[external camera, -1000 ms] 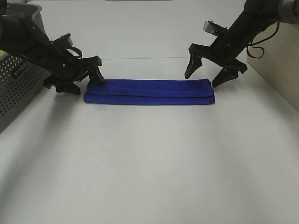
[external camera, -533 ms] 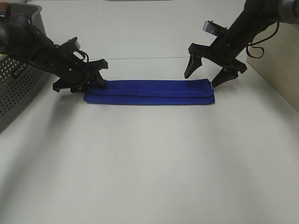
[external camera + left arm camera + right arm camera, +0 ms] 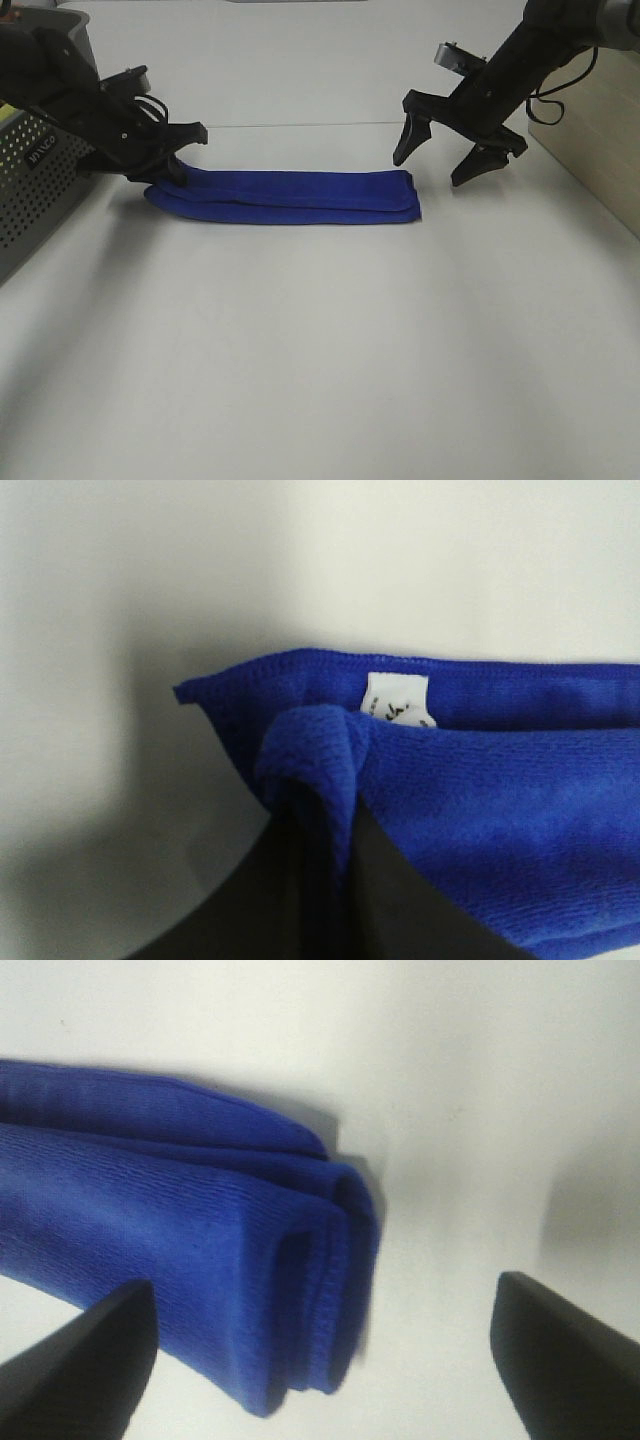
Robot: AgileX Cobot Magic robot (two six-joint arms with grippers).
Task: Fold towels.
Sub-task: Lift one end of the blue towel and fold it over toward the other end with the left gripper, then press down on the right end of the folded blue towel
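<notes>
White table: left end effector pinches towel, tag seen only wrist-side; right end effector spread.

Left gripper sits low, jaws pinched on the towel end; right gripper hangs off its raised arm, jaws spread wide (tips pointing down).

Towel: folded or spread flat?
Folded. The towel lies as a narrow strip; stacked layers show at its end in the right wrist view.
</notes>
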